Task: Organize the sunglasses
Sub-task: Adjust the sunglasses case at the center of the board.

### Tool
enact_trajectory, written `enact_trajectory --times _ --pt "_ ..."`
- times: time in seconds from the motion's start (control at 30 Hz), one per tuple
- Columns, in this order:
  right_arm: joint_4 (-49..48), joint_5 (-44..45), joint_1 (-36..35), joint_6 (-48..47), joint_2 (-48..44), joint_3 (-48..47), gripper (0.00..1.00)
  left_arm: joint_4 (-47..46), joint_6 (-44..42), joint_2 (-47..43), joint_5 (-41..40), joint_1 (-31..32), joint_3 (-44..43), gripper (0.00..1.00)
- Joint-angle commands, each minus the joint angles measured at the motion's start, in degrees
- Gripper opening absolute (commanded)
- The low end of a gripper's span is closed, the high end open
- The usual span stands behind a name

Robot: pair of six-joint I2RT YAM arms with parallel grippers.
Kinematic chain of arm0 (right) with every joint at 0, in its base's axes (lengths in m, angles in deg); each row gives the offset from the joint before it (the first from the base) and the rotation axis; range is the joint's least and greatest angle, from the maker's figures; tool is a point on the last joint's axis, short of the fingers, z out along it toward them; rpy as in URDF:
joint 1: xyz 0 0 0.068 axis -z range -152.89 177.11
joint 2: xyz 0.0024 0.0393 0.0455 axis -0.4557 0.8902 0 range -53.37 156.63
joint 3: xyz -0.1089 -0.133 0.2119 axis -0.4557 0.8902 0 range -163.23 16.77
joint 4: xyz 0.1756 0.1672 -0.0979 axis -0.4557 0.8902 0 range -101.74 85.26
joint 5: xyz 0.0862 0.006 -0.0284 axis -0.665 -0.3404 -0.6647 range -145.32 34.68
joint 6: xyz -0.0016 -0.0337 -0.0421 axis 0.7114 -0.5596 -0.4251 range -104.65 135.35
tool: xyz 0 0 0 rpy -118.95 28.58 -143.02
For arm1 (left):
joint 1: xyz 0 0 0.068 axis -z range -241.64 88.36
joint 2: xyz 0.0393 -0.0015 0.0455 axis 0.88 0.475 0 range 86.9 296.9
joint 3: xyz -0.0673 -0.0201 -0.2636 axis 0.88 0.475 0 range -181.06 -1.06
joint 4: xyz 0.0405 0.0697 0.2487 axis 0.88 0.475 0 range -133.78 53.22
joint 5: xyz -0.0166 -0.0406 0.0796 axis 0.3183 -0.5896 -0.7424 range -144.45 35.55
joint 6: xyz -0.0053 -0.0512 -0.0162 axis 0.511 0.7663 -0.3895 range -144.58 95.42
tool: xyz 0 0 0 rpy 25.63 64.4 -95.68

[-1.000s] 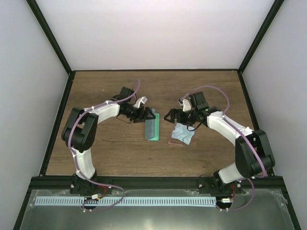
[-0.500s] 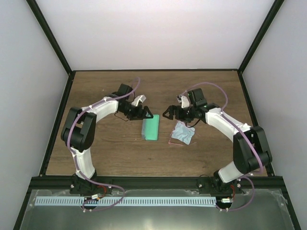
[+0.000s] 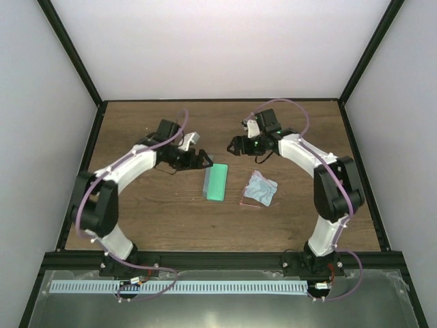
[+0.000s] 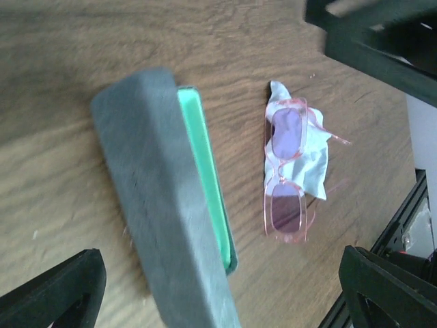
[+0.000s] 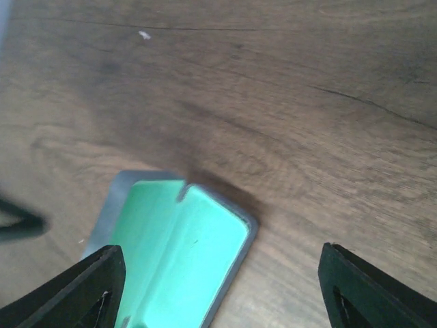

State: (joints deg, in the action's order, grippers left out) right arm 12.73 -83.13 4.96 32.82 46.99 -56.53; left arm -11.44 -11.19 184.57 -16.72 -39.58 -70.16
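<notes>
Pink-framed sunglasses (image 4: 287, 171) are lying flat on the light-blue cloth (image 4: 314, 162), along the cloth's edge nearest the case (image 4: 157, 198), a bit right of centre on the worktop (image 3: 136, 219). A strip of bare wood separates the glasses from the green-and-grey case, so they're not touching. The left tool (image 3: 203, 158) hovers just off the case's far left corner, jaws wide, holding nothing. The right tool (image 3: 232, 145) sits beyond the case's far end, also spread wide and empty. A wide stretch of bare wood runs along the near edge.
</notes>
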Motion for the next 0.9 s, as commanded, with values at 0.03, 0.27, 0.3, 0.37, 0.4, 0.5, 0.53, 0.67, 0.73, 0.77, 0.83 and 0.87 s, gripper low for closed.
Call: enact_trajectory --times 0.03,0.27,0.3,0.37,0.4,0.5,0.53,0.67,0.73,0.77,0.83,0.87 --pt "3.5 10.8 -4.7 -10.6 7.8 -6.3 0.74 -10.4 14.2 -14.8 -10.9 -0.1 12.2 0.97" --pt "2.8 11.9 -6.1 -16.4 11.9 -7.2 0.67 -8.0 17.0 -27.6 -21.1 -0.1 18.5 1.00" --pt "2.5 11.6 -6.1 -16.7 12.3 -7.2 0.65 -7.6 17.3 -28.5 -21.5 -0.1 19.2 1.00" --pt "2.1 11.7 -6.6 -17.4 13.5 -7.7 0.62 -7.4 17.9 -30.2 -22.0 -0.1 21.0 1.00" --pt "2.2 12.5 -7.0 -17.8 14.2 -8.1 0.62 -7.2 18.2 -30.9 -22.2 -0.1 21.8 1.00" --pt "2.3 15.3 -8.3 -19.0 16.2 -9.1 0.63 -6.8 18.8 -32.3 -22.2 -0.2 23.6 1.00" --pt "2.0 15.4 -8.6 -19.2 16.5 -9.2 0.63 -6.7 18.9 -32.7 -22.1 -0.1 24.1 1.00" --pt "1.3 15.8 -10.0 -20.3 17.5 -10.1 0.63 -5.8 18.0 -33.3 -22.3 -0.2 25.3 1.00" --pt "1.5 15.8 -10.8 -20.4 18.3 -10.8 0.62 -5.1 17.4 -33.2 -22.6 -0.2 25.3 1.00" --pt "1.4 15.8 -11.0 -20.3 18.6 -10.8 0.62 -4.8 17.2 -33.3 -22.7 -0.1 25.3 1.00" --pt "1.1 16.1 -11.6 -19.9 19.1 -10.8 0.58 -4.6 17.0 -33.6 -23.0 -0.1 25.6 1.00" --pt "1.0 16.5 -11.9 -19.7 19.4 -10.8 0.56 -4.5 16.9 -33.7 -23.1 -0.1 25.7 1.00"
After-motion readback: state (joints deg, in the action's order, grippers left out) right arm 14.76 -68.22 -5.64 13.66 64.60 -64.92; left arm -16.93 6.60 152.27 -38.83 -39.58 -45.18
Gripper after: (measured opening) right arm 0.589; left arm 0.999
